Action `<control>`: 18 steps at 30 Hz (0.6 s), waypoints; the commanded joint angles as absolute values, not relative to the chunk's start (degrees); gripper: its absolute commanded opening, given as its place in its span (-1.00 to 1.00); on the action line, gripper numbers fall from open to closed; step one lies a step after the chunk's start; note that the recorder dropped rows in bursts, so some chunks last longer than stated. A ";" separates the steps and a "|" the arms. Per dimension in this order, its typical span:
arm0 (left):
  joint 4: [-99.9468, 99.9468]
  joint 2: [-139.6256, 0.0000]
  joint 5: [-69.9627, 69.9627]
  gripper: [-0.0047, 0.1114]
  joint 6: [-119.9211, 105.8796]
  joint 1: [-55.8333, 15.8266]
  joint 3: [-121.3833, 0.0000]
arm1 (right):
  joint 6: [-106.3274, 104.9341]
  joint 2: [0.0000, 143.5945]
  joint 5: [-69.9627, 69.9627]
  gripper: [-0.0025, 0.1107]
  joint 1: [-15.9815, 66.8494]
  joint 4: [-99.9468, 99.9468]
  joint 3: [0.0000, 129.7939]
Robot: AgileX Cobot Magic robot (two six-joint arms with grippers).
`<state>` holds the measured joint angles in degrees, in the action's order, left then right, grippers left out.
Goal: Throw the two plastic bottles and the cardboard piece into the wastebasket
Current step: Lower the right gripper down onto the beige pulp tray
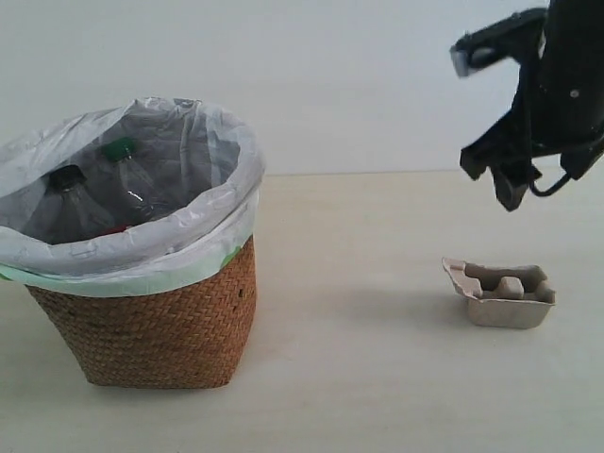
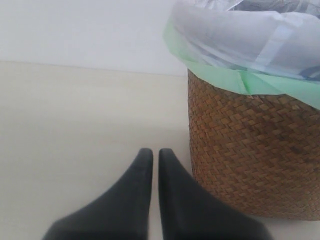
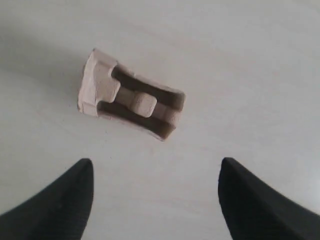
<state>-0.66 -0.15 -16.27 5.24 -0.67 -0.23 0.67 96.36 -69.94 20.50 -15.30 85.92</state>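
The wicker wastebasket with its white bag liner stands at the left; both bottles lie inside it, the black-capped one and the green-capped one. The beige cardboard piece rests on the table at the right, also seen from above as the cardboard piece. My right gripper hangs well above the cardboard, open and empty. My left gripper is shut on nothing, well above the table beside the wastebasket; it does not show in the exterior view.
A pale tabletop meets a plain white wall behind. The bag's green edge folds over the basket rim. Nothing else lies on the table.
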 commanded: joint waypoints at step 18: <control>-0.94 0.00 -15.89 -0.85 5.55 -0.55 0.00 | -30.12 109.74 -67.22 0.14 20.00 -19.90 84.48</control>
